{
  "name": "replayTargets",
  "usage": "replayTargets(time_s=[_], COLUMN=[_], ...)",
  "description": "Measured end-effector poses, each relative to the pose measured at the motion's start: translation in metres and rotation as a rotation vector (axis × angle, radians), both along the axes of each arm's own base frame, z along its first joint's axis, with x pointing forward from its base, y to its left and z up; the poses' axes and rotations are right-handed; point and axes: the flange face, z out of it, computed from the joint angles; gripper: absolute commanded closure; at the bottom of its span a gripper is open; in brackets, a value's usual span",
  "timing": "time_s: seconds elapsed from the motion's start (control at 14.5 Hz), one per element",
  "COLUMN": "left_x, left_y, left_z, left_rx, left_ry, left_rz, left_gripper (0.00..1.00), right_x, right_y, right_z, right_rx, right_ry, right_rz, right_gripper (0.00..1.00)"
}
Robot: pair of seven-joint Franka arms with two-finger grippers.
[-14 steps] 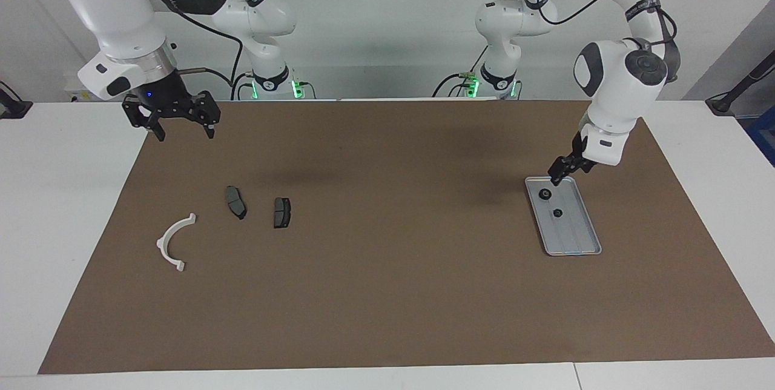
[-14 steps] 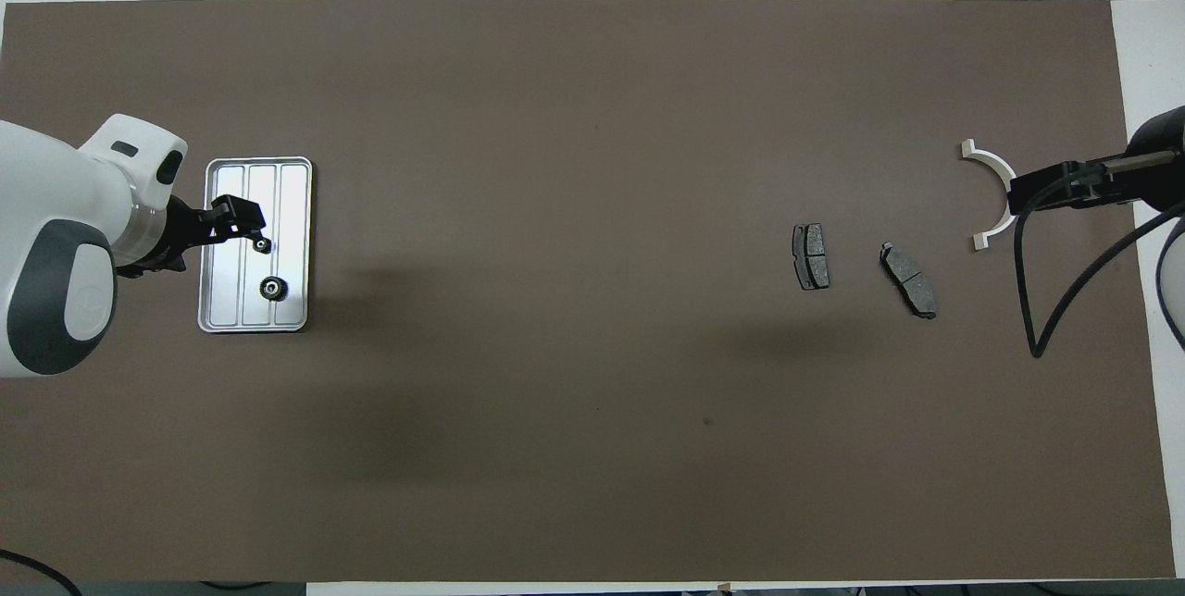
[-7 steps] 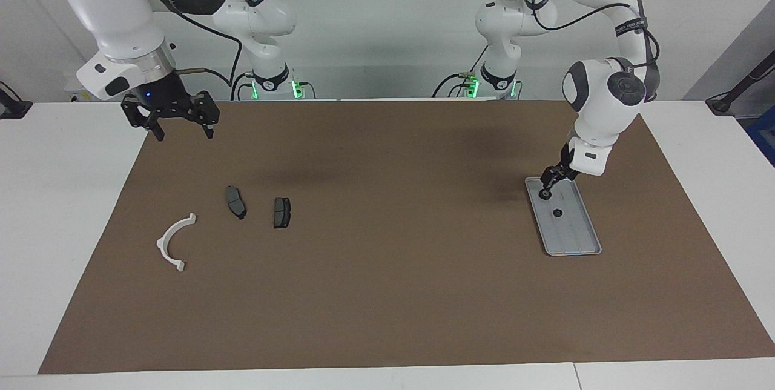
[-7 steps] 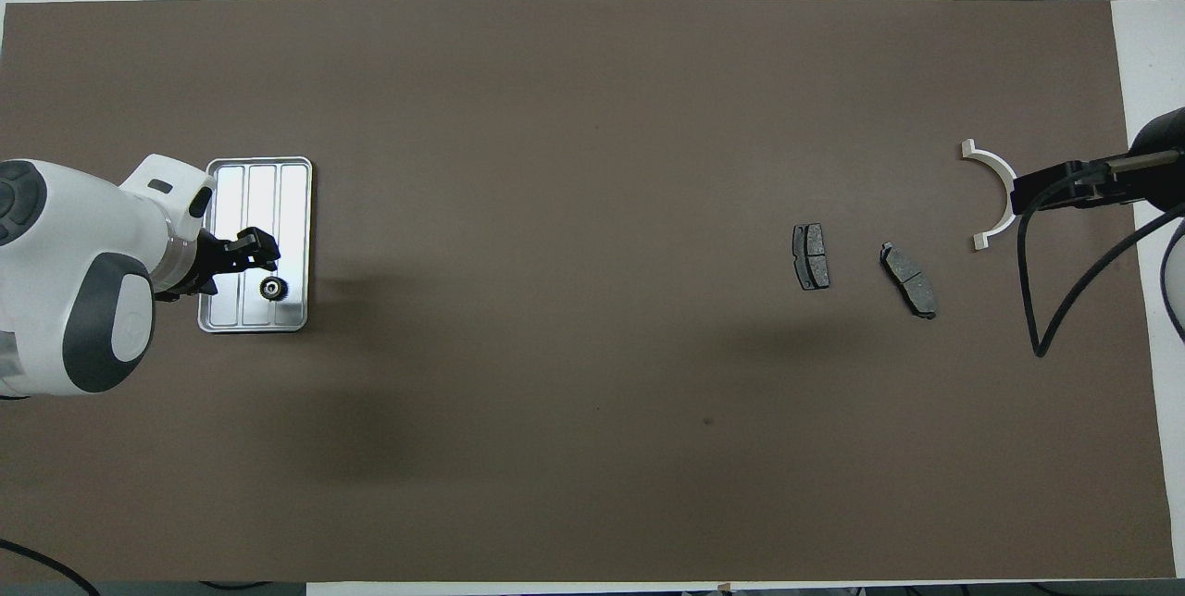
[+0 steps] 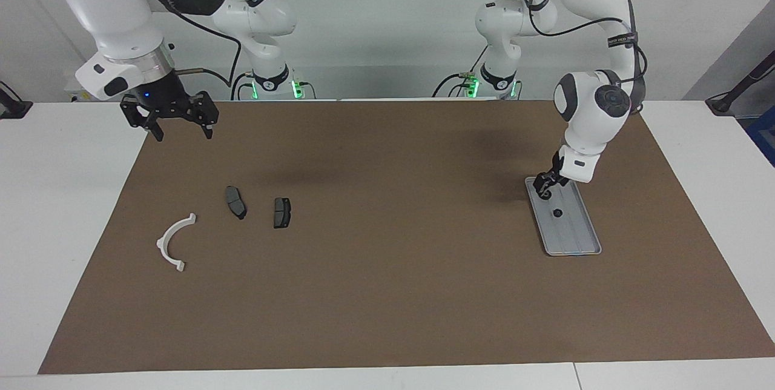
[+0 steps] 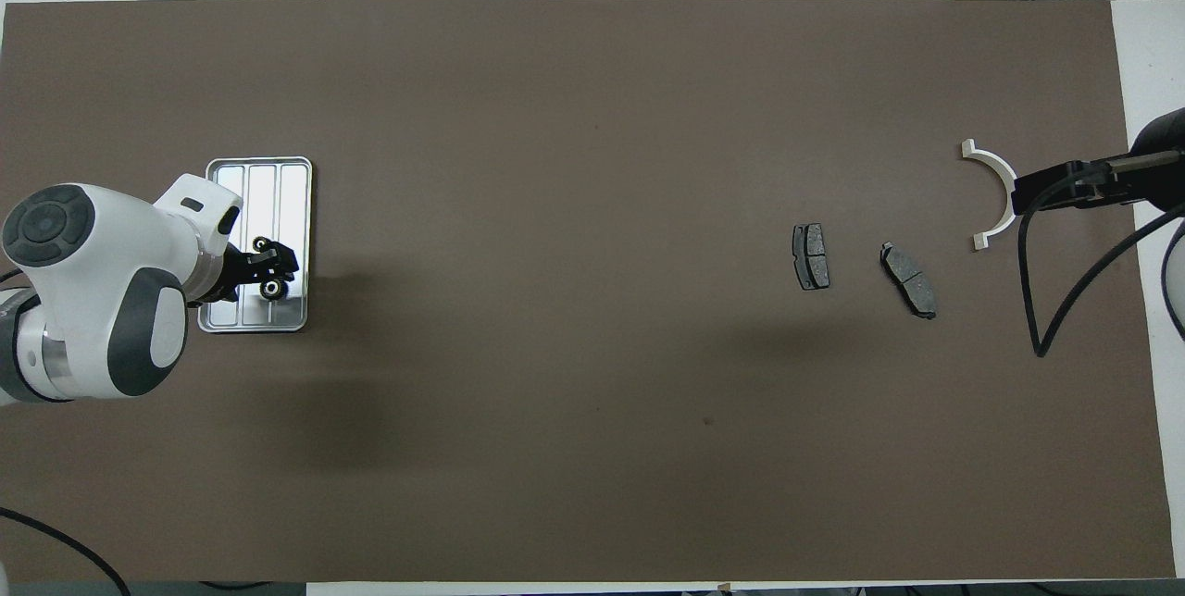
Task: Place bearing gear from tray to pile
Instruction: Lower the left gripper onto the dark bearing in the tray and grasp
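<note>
- I see a brown mat point(image 5: 387, 293) covering most of the white surface point(image 5: 60, 196). Bare white strips show at both ends and along the edge farthest from the robots.
- The tray point(image 5: 575, 235) lies flat on the mat toward the left arm's end. Its long sides run away from the robots, and it sits inside the mat's edge.
- The bearing gear point(image 6: 271, 289) sits in the tray at the end nearest the robots, close to the rim.
- A smaller dark part point(image 5: 557, 213) lies in the tray a little farther from the robots.
- My left tool point(image 5: 547, 187) is down at the gear's end of the tray, just inside the rim. I cannot tell how far it is open, or whether it has hold of the gear.
- My right tool point(image 5: 168, 117) hangs wide open and empty, waiting over the mat's edge at the right arm's end.
- The pile lies toward the right arm's end: a white half-ring bracket point(image 5: 172, 243) and two dark brake pads point(image 5: 236, 202) point(image 5: 281, 212), each apart from the others.
- The pads lie between the bracket and the tray, and nearer to the robots than the bracket.
- Between the tray and the pile runs a broad stretch of bare mat, giving me open room to move.
</note>
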Motion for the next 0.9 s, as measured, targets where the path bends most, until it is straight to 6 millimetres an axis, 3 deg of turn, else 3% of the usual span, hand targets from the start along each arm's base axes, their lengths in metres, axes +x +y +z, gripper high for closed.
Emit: replayTargets(time_s=[0.21, 0.9], left_x=[0.001, 0.001], left_y=[0.009, 0.002], left_z=[-0.010, -0.016], left_rx=[-0.001, -0.003], left_ry=[0.007, 0.015], left_rz=[-0.014, -0.027], left_gripper=[0.29, 0.29], right_x=[0.000, -0.001], right_y=[0.000, 0.000], right_z=[0.000, -0.004], right_rx=[0.000, 0.000], right_ry=[0.000, 0.009], right_rz=[0.000, 0.000], right_gripper=[0.00, 0.00])
